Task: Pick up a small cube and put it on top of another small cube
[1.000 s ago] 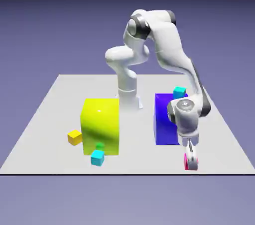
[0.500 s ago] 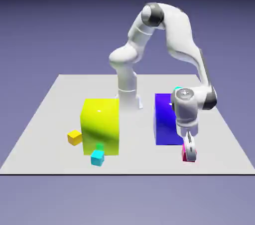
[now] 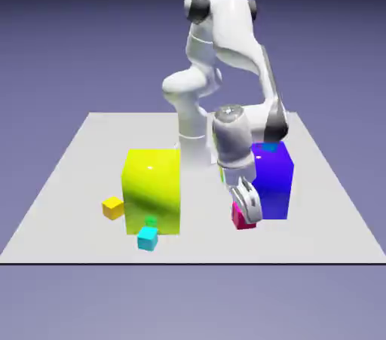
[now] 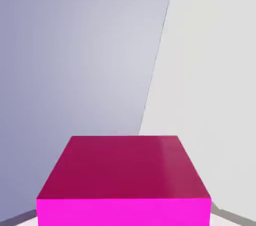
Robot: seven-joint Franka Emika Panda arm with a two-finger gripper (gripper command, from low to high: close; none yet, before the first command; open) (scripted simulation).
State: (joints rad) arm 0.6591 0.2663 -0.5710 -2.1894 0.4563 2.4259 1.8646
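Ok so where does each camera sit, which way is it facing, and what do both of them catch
Exterior view: fixed, above the table, facing the robot; shows the whole white arm, the pincer shut on the magenta cube, the yellow-orange cube, yellow-green block and blue block.
Hand view: on the hand, looking along the pincer; the magenta cube fills the bottom, table and backdrop beyond; almost nothing of the robot shows.
Shared: the magenta cube and the table.

The flat pale grey table (image 3: 75,180) carries a large yellow-green block (image 3: 153,189), a large blue block (image 3: 273,180), a tiny yellow-orange cube (image 3: 113,208) and a tiny cyan cube (image 3: 148,238).
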